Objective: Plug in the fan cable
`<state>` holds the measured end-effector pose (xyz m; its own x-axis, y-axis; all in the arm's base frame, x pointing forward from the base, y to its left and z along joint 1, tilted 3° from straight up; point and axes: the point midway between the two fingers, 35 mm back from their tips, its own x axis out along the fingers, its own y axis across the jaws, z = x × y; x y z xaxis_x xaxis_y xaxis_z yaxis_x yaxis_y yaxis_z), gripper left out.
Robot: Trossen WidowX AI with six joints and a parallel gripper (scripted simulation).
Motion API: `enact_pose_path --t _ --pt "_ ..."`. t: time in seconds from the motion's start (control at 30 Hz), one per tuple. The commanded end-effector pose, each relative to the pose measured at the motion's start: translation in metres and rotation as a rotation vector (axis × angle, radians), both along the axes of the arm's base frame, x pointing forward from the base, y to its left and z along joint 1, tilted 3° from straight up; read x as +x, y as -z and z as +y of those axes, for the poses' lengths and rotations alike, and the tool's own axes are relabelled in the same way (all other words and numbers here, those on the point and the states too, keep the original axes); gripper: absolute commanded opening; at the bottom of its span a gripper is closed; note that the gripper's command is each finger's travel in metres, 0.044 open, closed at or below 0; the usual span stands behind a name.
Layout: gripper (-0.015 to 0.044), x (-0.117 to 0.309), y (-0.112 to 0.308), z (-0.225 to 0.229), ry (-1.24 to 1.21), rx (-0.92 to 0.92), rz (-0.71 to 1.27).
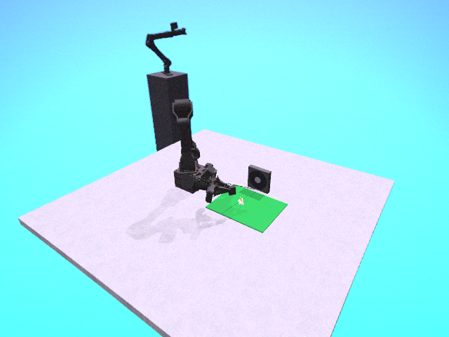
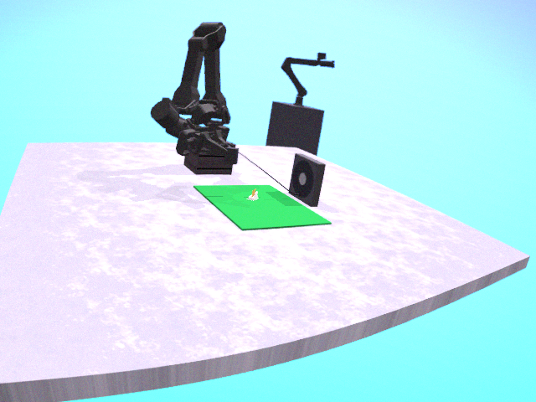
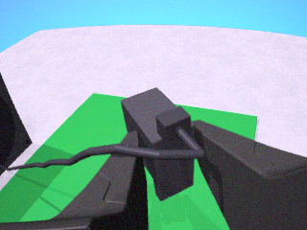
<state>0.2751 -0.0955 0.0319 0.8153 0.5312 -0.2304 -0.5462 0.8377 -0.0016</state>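
Observation:
My gripper (image 1: pixel 231 189) (image 2: pixel 234 156) (image 3: pixel 164 136) is shut on the dark plug (image 3: pixel 168 177), which sits tilted between the fingertips, raised above the board. The thin black cable (image 2: pixel 264 172) (image 3: pixel 96 149) runs from the plug to the fan (image 1: pixel 259 179) (image 2: pixel 306 179) (image 3: pixel 10 120). The green board (image 1: pixel 259 219) (image 2: pixel 260 218) (image 3: pixel 96 115) lies flat on the table. The white four-pin header (image 1: pixel 240 201) (image 2: pixel 253 197) stands on it with orange pins, apart from the gripper. The header does not show in the wrist view.
The fan stands upright at the board's far edge in the top view, with the cable stretched from it to the gripper. A second black arm (image 1: pixel 157 50) (image 2: pixel 296 79) is on a tall dark pedestal (image 1: pixel 166 104) (image 2: pixel 295 127) behind the pale table (image 1: pixel 203 275) (image 2: pixel 260 294).

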Motion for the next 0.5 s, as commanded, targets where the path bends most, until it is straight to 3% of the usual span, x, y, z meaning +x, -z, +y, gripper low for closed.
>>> enact_pose_path --t 0.0,0.47 --pt "0.0000 0.0004 -0.0006 -0.0023 0.007 -0.002 0.001" --pt "0.0000 0.0001 -0.0045 0.0001 0.000 0.000 0.000"
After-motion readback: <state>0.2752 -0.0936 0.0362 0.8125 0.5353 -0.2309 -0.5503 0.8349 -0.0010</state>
